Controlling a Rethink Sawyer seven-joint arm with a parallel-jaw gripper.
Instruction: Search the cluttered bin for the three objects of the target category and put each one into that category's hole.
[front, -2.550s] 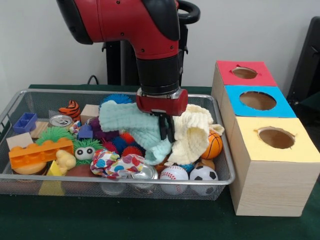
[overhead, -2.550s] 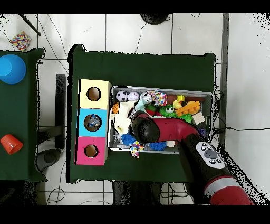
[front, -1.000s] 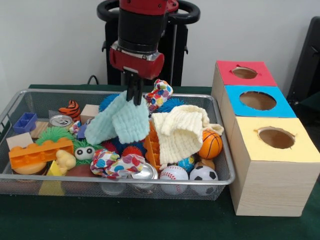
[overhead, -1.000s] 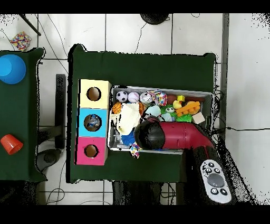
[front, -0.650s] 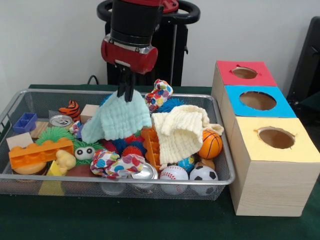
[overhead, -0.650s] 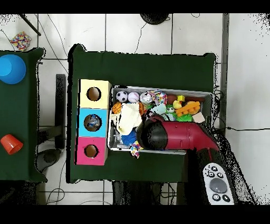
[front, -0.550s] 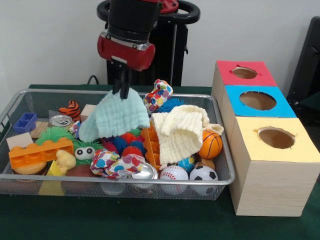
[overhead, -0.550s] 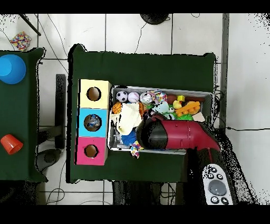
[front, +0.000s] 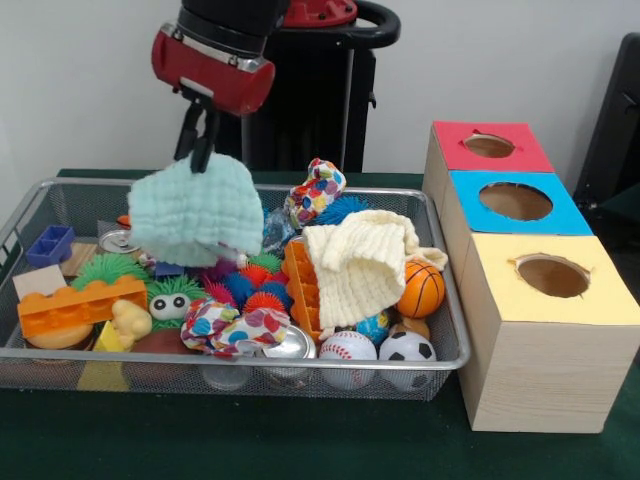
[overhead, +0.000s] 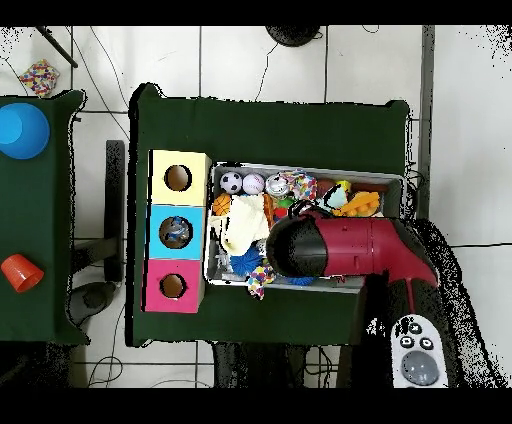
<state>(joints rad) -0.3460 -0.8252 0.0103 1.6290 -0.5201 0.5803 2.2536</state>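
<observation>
Fingers (front: 203, 140) pinched top edge of pale mint waffle-knit cloth (front: 197, 212), which hung clear above left half of wire mesh bin (front: 445, 300). Cream knitted cloth (front: 360, 262) lay draped over toys, beside small orange basketball (front: 424, 290). Red, blue, yellow hole boxes (front: 520, 260) stood just right.

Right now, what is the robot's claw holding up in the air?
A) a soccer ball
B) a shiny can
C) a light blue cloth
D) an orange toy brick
C. In the front view the gripper is shut on the top of the light blue cloth, which hangs clear above the toys in the wire bin.
</observation>
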